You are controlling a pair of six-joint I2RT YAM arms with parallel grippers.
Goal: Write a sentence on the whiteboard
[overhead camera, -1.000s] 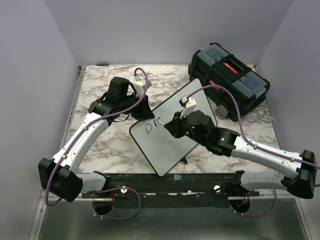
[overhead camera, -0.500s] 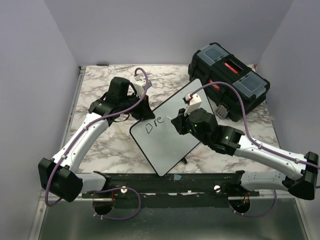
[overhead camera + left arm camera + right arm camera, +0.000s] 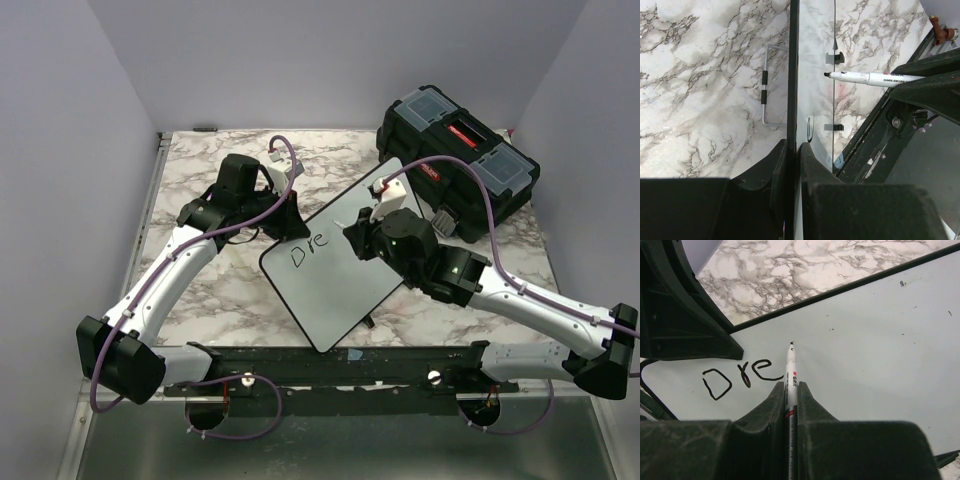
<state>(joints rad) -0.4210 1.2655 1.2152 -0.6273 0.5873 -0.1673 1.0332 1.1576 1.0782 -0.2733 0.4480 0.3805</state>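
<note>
We see the whiteboard [image 3: 325, 295] askew in the middle of the marble table [image 3: 200, 290], 1 corner toward the toolbox [image 3: 460, 165] and 1 toward the black rail [image 3: 330, 362] at the near edge. Only 3 letters of the sentence [image 3: 308, 250] stand on it, "Dre", near its left end.

The left gripper [image 3: 792, 150] is clamped narrow on the board's rim at that end, 1 finger on each face. From its camera we see the board [image 3: 815, 100] almost edge-on, with a bent wire stand [image 3: 767, 90] on the marble just beside it.

The right gripper [image 3: 791, 390] is closed tight around the marker [image 3: 791, 371], cap off, its tip pointing at the board just right of the "e" [image 3: 765, 371]. We cannot tell whether the tip touches the surface.

In the top view the right arm [image 3: 450, 275] lies across the board's right side and hides that part. The toolbox stands just past the board's far corner. The left gripper's dark bulk [image 3: 675, 310] covers the board's end beside the "D". A purple cable [image 3: 480, 215] arches from the right wrist over the toolbox's near edge.
</note>
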